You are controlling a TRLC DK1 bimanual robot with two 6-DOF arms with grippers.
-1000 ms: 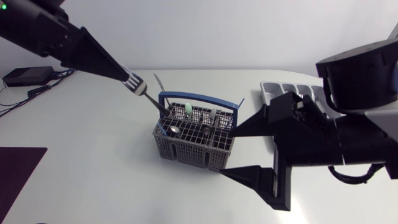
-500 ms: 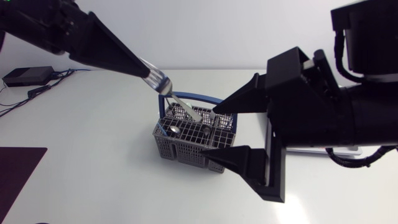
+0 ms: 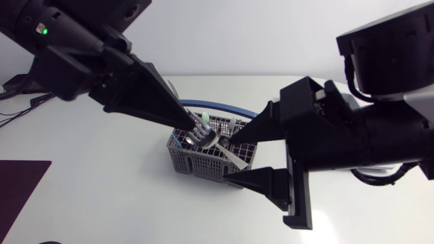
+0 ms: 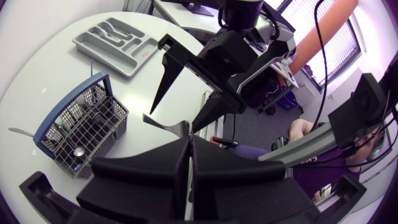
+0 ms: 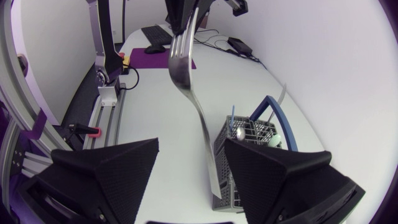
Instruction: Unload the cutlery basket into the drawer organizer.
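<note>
left gripper (image 3: 195,133) clamped on the fork (image 5: 186,68), right gripper (image 3: 228,158) spread wide around its handle; a mistimed release could drop it.

The cutlery basket (image 3: 203,161) is mid-grey with an open square-grid mesh, under a blue handle (image 4: 69,106). The fork (image 5: 202,124) is bright silver. A rounded utensil head (image 3: 204,117) in the basket is pale green. The drawer organizer (image 4: 118,60) is light grey, the table (image 3: 102,176) white and the mat (image 3: 17,190) dark purple. The left gripper (image 4: 189,140) and right gripper (image 5: 189,146) are matte black.
</note>
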